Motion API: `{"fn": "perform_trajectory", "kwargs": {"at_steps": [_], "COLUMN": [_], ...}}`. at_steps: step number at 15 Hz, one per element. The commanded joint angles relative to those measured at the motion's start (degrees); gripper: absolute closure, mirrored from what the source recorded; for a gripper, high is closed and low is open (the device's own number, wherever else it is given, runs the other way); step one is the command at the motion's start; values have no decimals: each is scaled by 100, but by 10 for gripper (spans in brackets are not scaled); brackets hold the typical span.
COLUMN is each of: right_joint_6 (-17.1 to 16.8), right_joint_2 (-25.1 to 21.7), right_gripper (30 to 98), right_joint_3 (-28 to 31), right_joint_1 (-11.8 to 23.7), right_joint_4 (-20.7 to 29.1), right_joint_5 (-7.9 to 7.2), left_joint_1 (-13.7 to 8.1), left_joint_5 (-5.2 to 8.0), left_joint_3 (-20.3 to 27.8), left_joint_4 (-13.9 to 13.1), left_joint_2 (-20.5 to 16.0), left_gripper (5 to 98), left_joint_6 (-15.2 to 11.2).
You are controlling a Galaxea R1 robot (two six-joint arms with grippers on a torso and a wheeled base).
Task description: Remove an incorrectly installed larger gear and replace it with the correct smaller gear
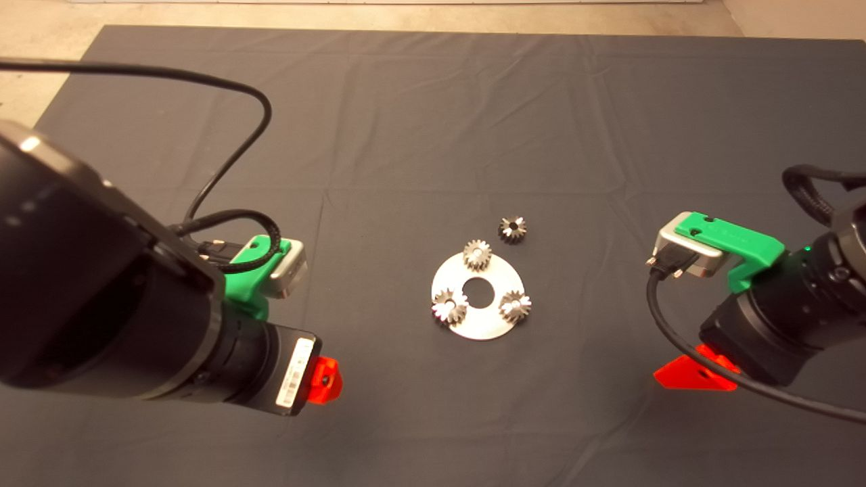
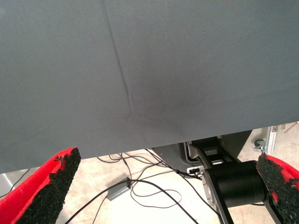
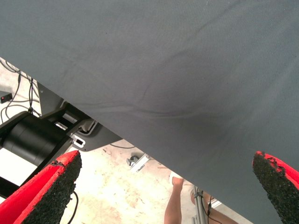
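The small dark-grey steel gear (image 1: pixel 513 228) lies loose on the dark worktop (image 1: pixel 406 122), at 1 o'clock of the silvery round plate (image 1: pixel 484 326). The wider, bright silvery-white gear (image 1: pixel 450 306) sits on the plate at 8 o'clock. The left gripper (image 2: pixel 168 186) hovers at 9 o'clock and the right gripper (image 3: pixel 168 186) at 3 o'clock, both with jaws apart. Risk: gripping the wider gear may lift or drag the plate if the gear binds.

right gripper (image 3: pixel 163 186) jaws wide apart | over dark mat (image 3: pixel 177 65) | person's leg (image 3: pixel 174 205) (beyond mat edge)

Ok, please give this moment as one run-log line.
left gripper open, idle | right gripper open, idle | smaller gear on mat beside disc | three gears on disc
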Motion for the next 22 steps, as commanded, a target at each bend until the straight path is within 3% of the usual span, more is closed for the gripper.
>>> {"fn": "perform_trajectory", "kwargs": {"at_steps": [1,4,6,9,12,15,19,22], "right_joint_6": [38,-32,-75,-178,-605,-933,-1571,-1675], "right_joint_2": [-15,43,224,1065,2027,2697,3159,3243], "right_gripper": [316,316,316,316,316,316,316,316], "right_joint_3": [22,1,-290,-894,-1924,-2618,-3195,-3186], "right_joint_1": [86,66,-95,-532,-1182,-1407,-1765,-1804], "right_joint_4": [154,118,-251,-710,-1212,-1631,-2114,-2390], "right_joint_5": [22,50,66,40,40,22,5,-52], "left_joint_1": [-116,-116,-116,-118,-118,-117,-116,-116], "left_joint_5": [755,755,755,755,755,755,755,755], "left_joint_3": [85,85,85,85,85,85,85,85], "left_joint_4": [-76,-76,-76,-76,-76,-76,-71,-72], "left_joint_2": [4,13,13,22,22,22,22,22], "left_gripper": [58,58,58,58,58,58,58,58], "left_joint_6": [-37,-43,-37,-37,-37,-37,-37,-37]}}
